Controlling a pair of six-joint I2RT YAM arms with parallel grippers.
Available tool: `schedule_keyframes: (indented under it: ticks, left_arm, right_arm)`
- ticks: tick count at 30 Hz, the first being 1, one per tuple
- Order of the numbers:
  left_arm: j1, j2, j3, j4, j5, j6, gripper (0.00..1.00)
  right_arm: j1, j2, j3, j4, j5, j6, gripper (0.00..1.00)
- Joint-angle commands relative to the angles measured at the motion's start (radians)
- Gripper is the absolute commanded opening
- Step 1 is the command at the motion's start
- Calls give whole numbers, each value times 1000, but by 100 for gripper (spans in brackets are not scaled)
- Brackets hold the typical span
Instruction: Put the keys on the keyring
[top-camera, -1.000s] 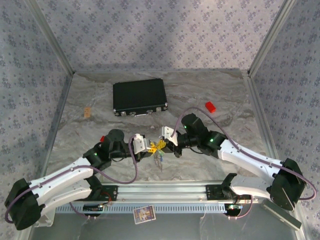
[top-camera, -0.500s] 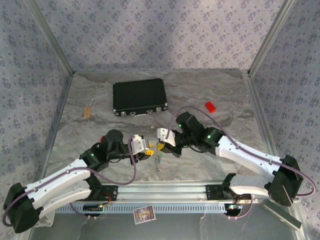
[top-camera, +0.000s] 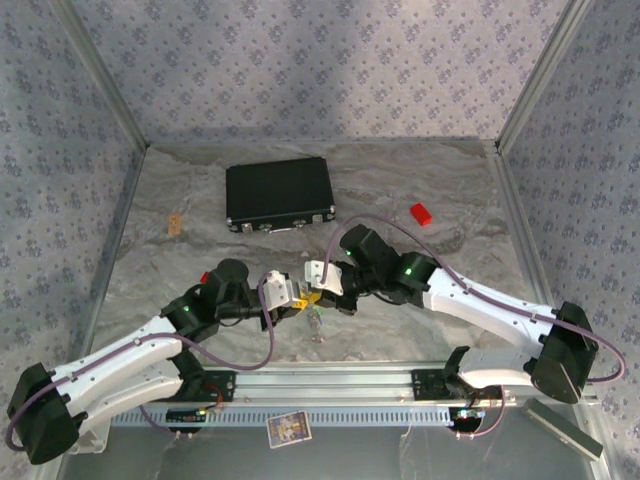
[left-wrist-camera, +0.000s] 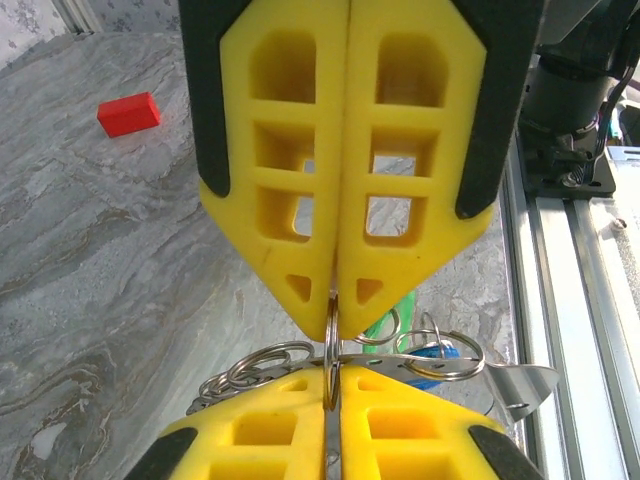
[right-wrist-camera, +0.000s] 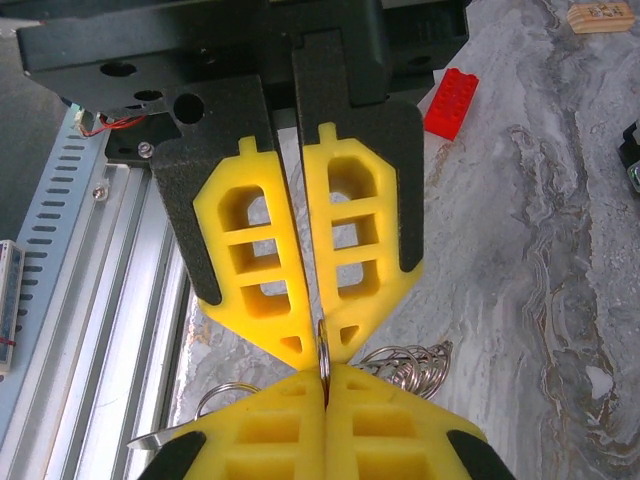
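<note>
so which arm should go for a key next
Left, probably. The left gripper and right gripper both pinch the keyring tip to tip, and the blue and green keys sit just beside the left one's tips; right can hold the ring.

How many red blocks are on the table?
2. First red block right of the black case; second red block partly hidden beside the left arm. Others may be hidden.
</note>
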Motion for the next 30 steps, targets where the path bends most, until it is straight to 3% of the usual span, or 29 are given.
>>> schedule_keyframes:
  ticks: [1, 5, 9, 11, 17, 30]
  left_arm:
    - [-4, -6, 38, 31, 17, 10, 8]
    - [-4, -6, 26, 79, 30, -8, 0]
    - [-4, -5, -12, 167, 41, -41, 0]
    - [-3, -2, -38, 221, 44, -65, 0]
    - [-3, -8, -69, 276, 46, -79, 0]
    - [-3, 15, -64, 291, 75, -72, 0]
  right_arm:
    - [9, -3, 17, -11, -17, -8, 0]
    - [0, -27, -16, 26, -35, 12, 2]
    - [-51, -92, -105, 134, -80, 67, 27]
    - [-80, -120, -150, 194, -113, 108, 31]
    - [-114, -181, -248, 352, -168, 209, 32]
    - [-114, -145, -262, 414, -193, 246, 28]
